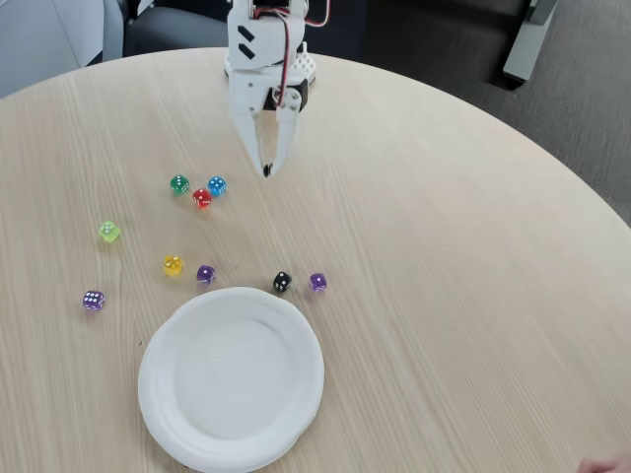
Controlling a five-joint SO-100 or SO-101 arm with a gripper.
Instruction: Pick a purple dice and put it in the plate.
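Three purple dice lie on the wooden table: one [317,282] right of a black die [282,282], one [205,274] beside a yellow die, and one [93,300] far left. The white plate [163,394] sits at the near edge with nothing in it, just below the dice. My gripper [266,169] hangs at the far middle of the table, white fingers pointing down and closed together, holding nothing. It is well back from all the purple dice.
A green die [178,183], a red die [201,198] and a blue die [217,185] cluster left of the gripper. A lime die [108,232] and a yellow die [173,264] lie further left. The table's right half is bare wood.
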